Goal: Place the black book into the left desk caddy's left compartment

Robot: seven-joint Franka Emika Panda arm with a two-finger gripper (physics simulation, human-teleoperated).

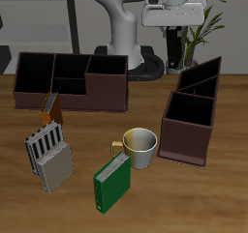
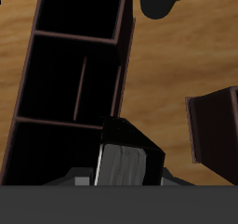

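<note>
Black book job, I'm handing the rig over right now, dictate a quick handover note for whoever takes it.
Gripper: raised high near the robot's base, apparently shut on the black book; the wrist view shows the book right at the fingers.
The desk caddy: on the table beside the mug, compartments looking empty; the wrist view looks down into it.
Done: book picked up and lifted, carried over the caddy.
Left: line up over the caddy's left compartment, lower the book in, release, withdraw.
</note>
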